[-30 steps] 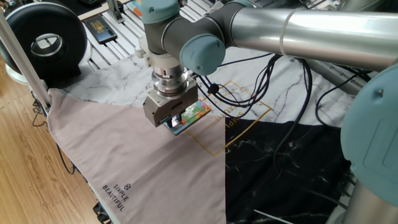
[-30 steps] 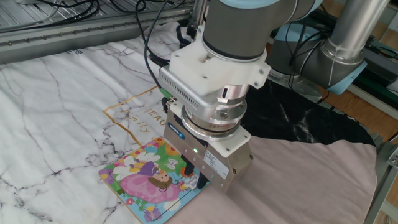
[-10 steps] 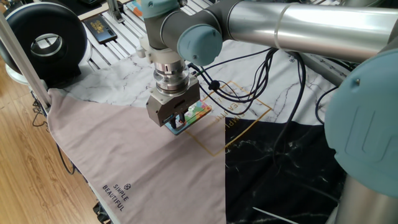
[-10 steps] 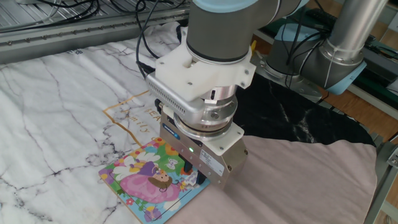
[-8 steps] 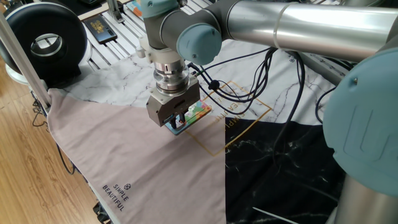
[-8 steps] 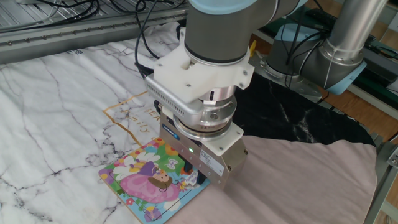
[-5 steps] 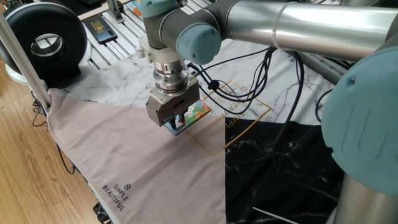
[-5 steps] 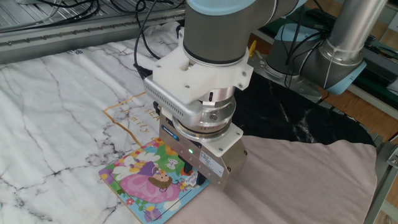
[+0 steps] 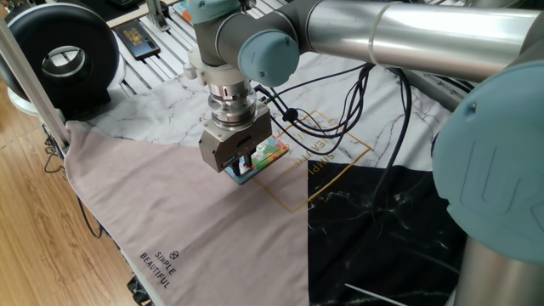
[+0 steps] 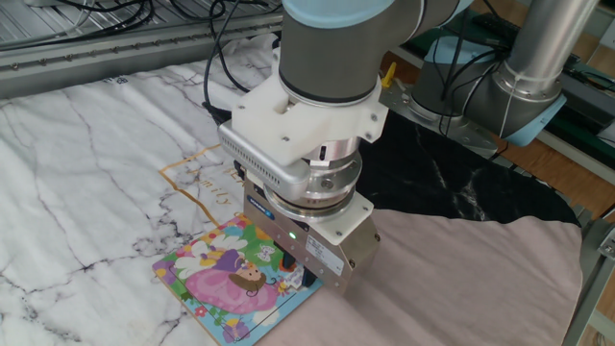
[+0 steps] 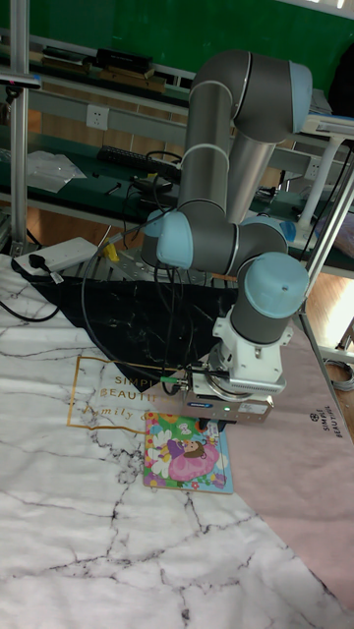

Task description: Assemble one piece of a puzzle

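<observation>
1. The puzzle (image 10: 235,279) lies flat on the table, at the edge where the white marble-patterned cloth (image 10: 86,163) meets the pinkish-grey cloth (image 9: 153,204).
2. The tool (image 10: 298,274) stands straight down over the puzzle's corner nearest the pinkish-grey cloth, its fingertips at the board.
3. The fingers show below its body, a little apart, but I cannot tell whether they hold a piece.
4. One puzzle, one arm and one tool are in view.
5. A black marbled cloth (image 9: 399,221) covers another part of the table.
6. A round black device (image 9: 64,59) stands on a corner; a dark card (image 9: 136,38) lies behind.
</observation>
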You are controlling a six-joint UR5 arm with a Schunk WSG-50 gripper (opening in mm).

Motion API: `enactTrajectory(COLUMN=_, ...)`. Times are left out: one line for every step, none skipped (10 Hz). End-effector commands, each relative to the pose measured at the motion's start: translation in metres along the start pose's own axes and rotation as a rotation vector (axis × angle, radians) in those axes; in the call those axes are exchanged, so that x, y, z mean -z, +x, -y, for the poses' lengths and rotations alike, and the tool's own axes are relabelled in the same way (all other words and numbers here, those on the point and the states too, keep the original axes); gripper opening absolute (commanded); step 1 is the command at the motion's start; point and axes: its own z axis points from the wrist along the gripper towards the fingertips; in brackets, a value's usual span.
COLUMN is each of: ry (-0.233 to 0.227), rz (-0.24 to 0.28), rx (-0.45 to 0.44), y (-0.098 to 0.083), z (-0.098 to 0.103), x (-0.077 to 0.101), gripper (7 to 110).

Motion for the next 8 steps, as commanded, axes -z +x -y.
enactTrajectory(ry=-0.013, rz=-0.007, rx=0.000, y=-0.0001, z=-0.0025, x=0.0009, gripper=7)
enactTrajectory(ry=-0.013, rz=-0.010, rx=0.001, y=0.0007, z=-0.0026, x=0.0010, gripper=7)
enactTrajectory(ry=-0.013, rz=-0.010, rx=0.003, y=0.0008, z=-0.0028, x=0.0011, gripper=7)
enactTrajectory(ry=-0.015, rz=-0.010, rx=0.005, y=0.0009, z=-0.0040, x=0.0013, gripper=7)
enactTrajectory(ry=-0.015, rz=-0.010, rx=0.006, y=0.0007, z=-0.0039, x=0.0013, gripper=7)
enactTrajectory(ry=-0.015, rz=-0.010, rx=0.006, y=0.0005, z=-0.0039, x=0.0012, gripper=7)
enactTrajectory(ry=-0.015, rz=-0.010, rx=0.008, y=0.0002, z=-0.0036, x=0.0011, gripper=7)
enactTrajectory(ry=-0.015, rz=-0.010, rx=0.011, y=-0.0003, z=-0.0027, x=0.0007, gripper=7)
